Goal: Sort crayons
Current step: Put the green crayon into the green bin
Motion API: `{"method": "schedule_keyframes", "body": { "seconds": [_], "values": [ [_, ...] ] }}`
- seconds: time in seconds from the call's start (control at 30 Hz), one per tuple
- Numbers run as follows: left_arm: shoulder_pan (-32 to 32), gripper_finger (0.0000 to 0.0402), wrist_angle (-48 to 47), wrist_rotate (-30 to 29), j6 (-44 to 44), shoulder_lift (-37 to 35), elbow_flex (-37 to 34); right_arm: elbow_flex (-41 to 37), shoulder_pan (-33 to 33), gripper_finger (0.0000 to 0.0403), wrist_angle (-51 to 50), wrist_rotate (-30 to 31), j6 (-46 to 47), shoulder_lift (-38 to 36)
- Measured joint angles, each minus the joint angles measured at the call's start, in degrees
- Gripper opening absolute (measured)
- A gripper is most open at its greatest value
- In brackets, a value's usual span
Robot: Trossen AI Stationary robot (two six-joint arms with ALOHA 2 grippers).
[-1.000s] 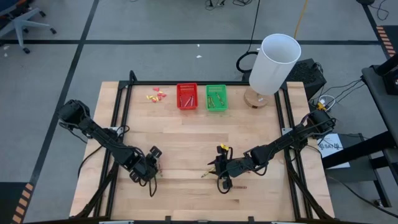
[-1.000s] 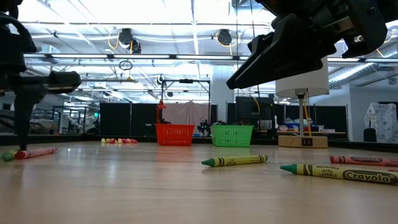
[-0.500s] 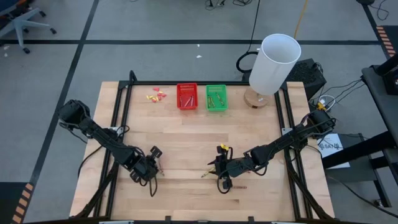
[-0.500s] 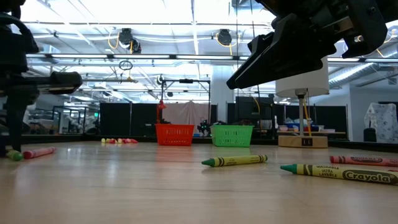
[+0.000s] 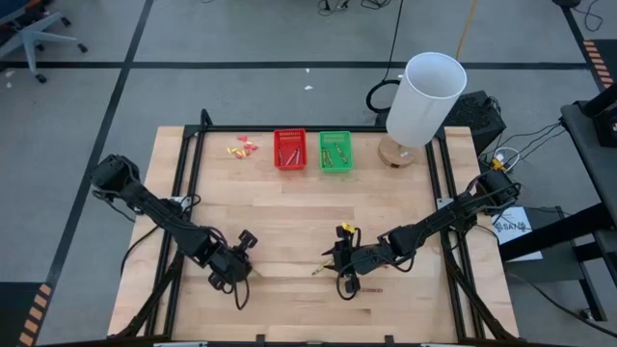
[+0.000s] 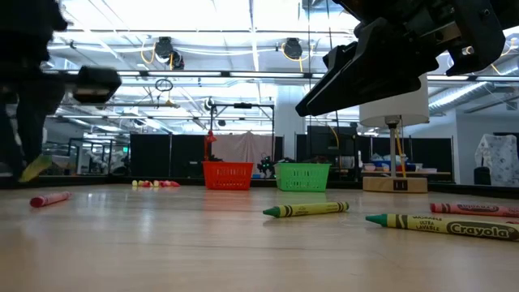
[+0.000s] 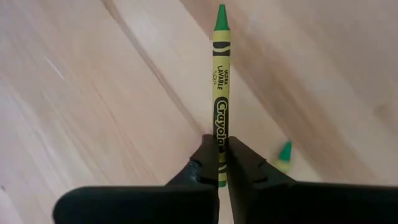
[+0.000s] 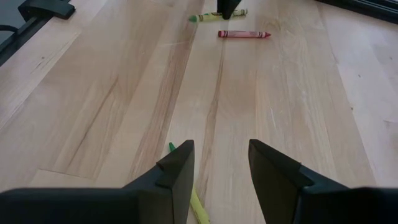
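Note:
My left gripper (image 5: pixel 234 268) is shut on a yellow-green crayon (image 7: pixel 220 81) above the table's near left part; it also shows in the low view (image 6: pixel 36 167). A reddish crayon (image 6: pixel 49 198) lies flat on the table below it. My right gripper (image 8: pixel 221 163) is open and empty, low over the near middle (image 5: pixel 344 262). A yellow-green crayon (image 8: pixel 186 186) lies on the table by its fingers. More crayons lie flat nearby: a yellow-green one (image 6: pixel 306 209), another (image 6: pixel 446 225) and a reddish one (image 6: pixel 474 209). My left gripper pinches the yellow-green crayon's wrapped shaft (image 7: pixel 220 138) between its two fingers, on the half away from the green tip. The crayon sticks out past the fingertips, its tip (image 7: pixel 221 12) pointing away from the gripper. It is lifted clear of the table and tilted.
A red basket (image 5: pixel 289 150) and a green basket (image 5: pixel 335 152) stand at the table's far edge, both holding crayons. Small yellow and pink scraps (image 5: pixel 243 147) lie left of them. A tall white cylinder (image 5: pixel 424 96) stands at the far right corner.
My left gripper has gone up and a little toward the table's right edge, shut on the yellow-green crayon. The crayon has been lifted clear of the table and now hangs tilted. The reddish crayon beside it has stayed on the table.

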Motion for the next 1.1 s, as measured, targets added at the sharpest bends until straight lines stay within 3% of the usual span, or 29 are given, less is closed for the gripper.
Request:
{"method": "schedule_keyframes", "body": {
  "seconds": [0.4, 0.73, 1.1],
  "values": [
    [0.0, 0.0004, 2.8, -4.5, 0.0, -0.1, 6.2, 0.0, 0.0, 0.0139, 0.0, 0.0, -0.2, 0.0],
    [0.7, 0.0006, 11.5, -16.8, 0.1, -0.1, 6.7, 0.0, -0.2, 0.0139, -1.8, 0.0, -6.6, 0.0],
    [3.4, 0.0006, 19.9, -21.7, 1.2, -0.1, 6.7, 0.0, -3.0, 0.0139, 10.6, -2.0, -10.0, 0.3]
  ]
}}
